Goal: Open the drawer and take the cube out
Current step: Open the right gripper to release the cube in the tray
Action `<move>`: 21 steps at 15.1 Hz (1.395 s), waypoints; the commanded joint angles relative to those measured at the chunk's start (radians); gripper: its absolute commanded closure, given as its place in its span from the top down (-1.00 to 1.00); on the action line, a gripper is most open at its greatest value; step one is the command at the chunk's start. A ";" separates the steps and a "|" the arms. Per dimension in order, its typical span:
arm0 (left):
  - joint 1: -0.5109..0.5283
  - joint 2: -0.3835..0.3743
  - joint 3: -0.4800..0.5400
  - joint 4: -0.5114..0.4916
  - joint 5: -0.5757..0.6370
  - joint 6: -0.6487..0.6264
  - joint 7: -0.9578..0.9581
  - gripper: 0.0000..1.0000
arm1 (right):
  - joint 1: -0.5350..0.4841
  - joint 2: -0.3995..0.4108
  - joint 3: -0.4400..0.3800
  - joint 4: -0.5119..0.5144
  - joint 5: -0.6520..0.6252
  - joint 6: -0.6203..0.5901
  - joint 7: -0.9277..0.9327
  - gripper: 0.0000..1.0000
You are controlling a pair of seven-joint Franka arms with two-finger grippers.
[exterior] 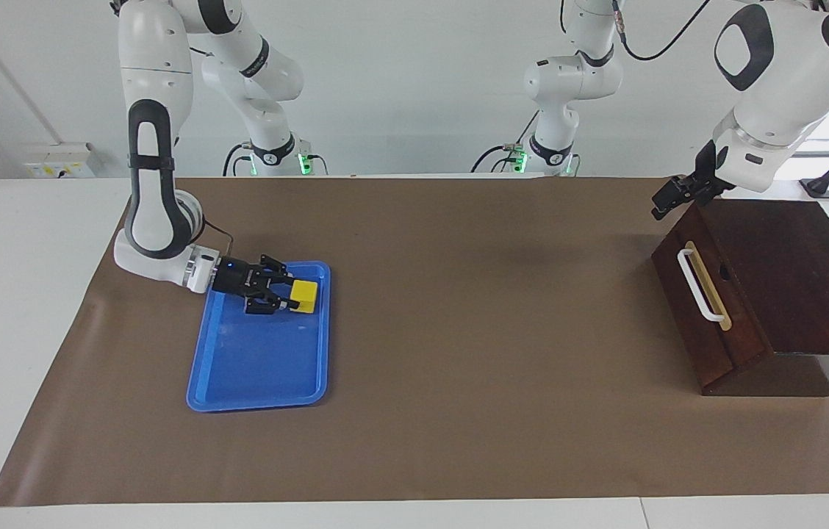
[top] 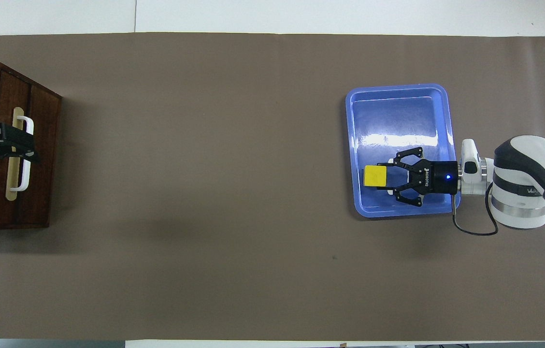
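Right gripper (exterior: 289, 297) low over the flat blue plastic tray (exterior: 238, 382), at the tray's end nearer the robots, fingers clamped on the small bright-yellow cube (exterior: 303, 294). Cube held at the tray edge facing the left arm's end of the table, inside the rim as seen from above (top: 375, 175); contact with the tray floor not readable. Tray resting on the brown paper mat (exterior: 458, 353) toward the right arm's end of the table.

Dark reddish-brown wooden drawer (exterior: 694, 294) with white bar handle (exterior: 701, 286) on a tan strip, pushed flush into the dark wooden box (exterior: 804, 279) at the left arm's end of the table. Left gripper (exterior: 672, 197) raised above the middle of the drawer front, jaws spread wide, holding nothing, clear of the handle.
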 commanded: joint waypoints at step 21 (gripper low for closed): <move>-0.026 -0.014 0.020 0.022 0.003 -0.061 0.112 1.00 | 0.143 -0.216 0.019 0.270 -0.184 -0.015 0.844 1.00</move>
